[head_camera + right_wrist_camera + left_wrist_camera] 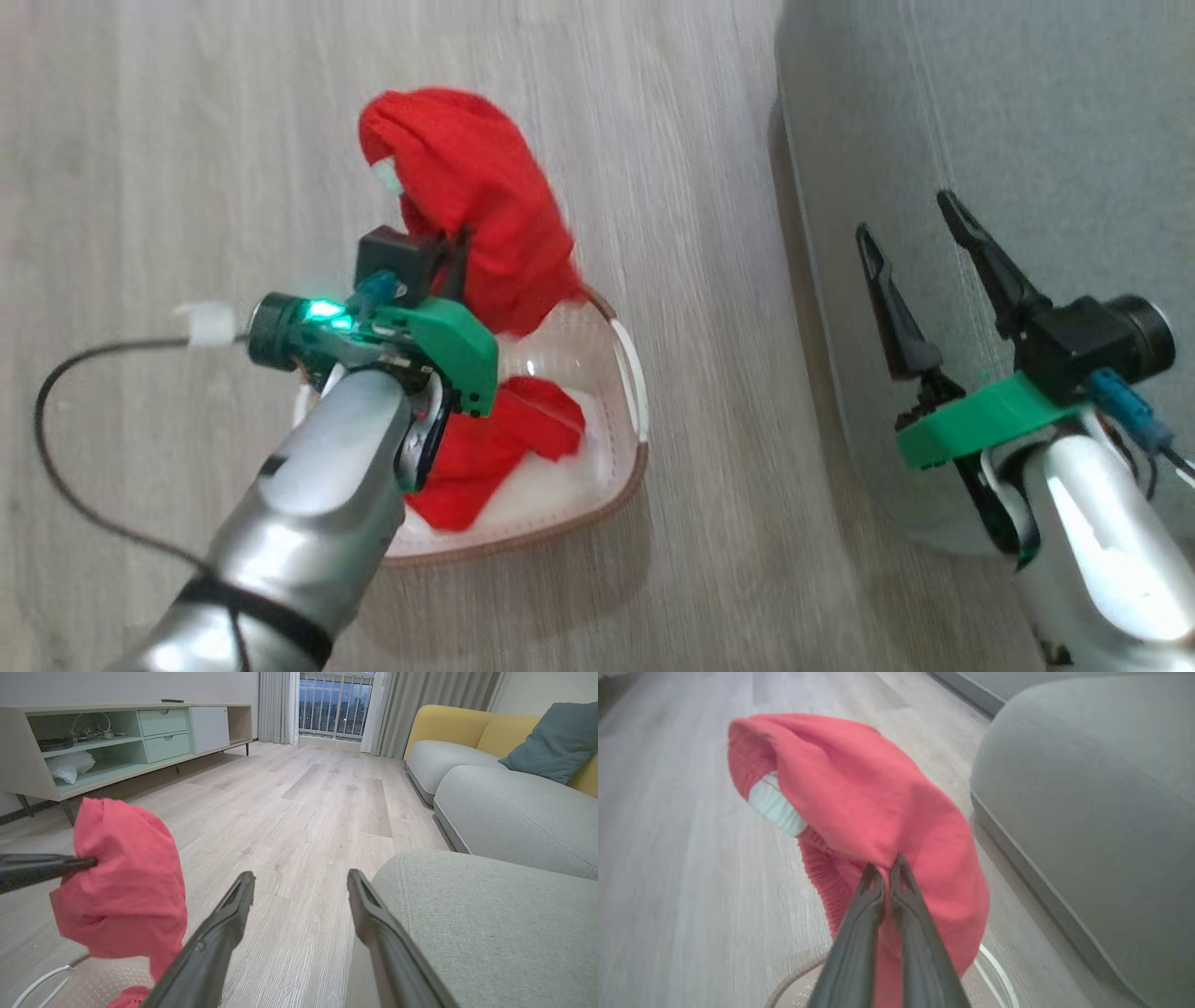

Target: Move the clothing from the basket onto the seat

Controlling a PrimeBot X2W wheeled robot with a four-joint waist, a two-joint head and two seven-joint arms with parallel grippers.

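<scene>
My left end effector is clamped on a red garment, fingers pinched together in the cloth. The garment hangs bunched around the tips, over the far end of the basket, which stands on the floor near the seat. A second red garment lies crumpled inside the basket. My right end effector hovers over the seat's edge, fingers spread wide, holding nothing.
</scene>
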